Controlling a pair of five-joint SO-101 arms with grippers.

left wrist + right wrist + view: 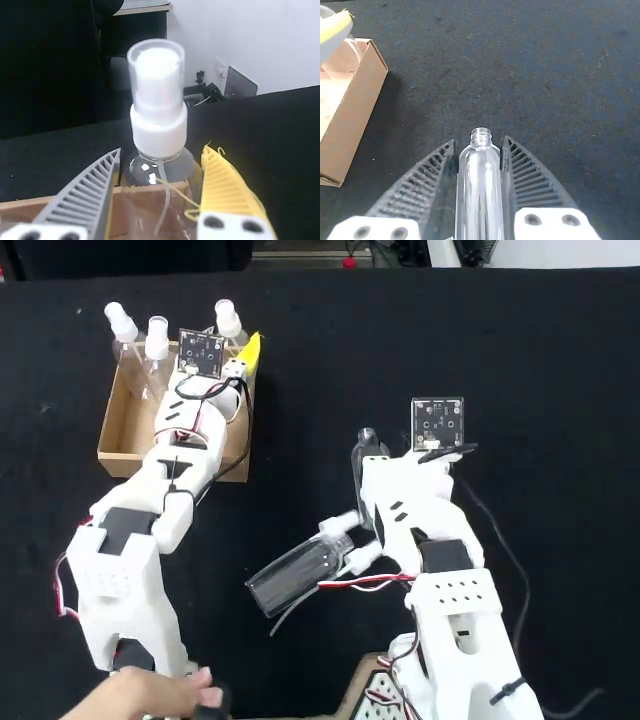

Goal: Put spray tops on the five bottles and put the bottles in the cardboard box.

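— Where's the uncapped bottle (479, 200)?
— Clenched in the right gripper (479, 147) over the table (545, 60), lengthwise, neck pointing away from the arm.
— And the left gripper (163, 149)?
— By an upright capped bottle (157, 85) in the box (120, 430); grip unclear.

Bright, even light leaves a soft shadow beside the cardboard box (350, 120).

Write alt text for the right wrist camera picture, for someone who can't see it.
The right gripper grips an uncapped clear bottle, with the black table beyond. A corner of the cardboard box lies farther off on the table.
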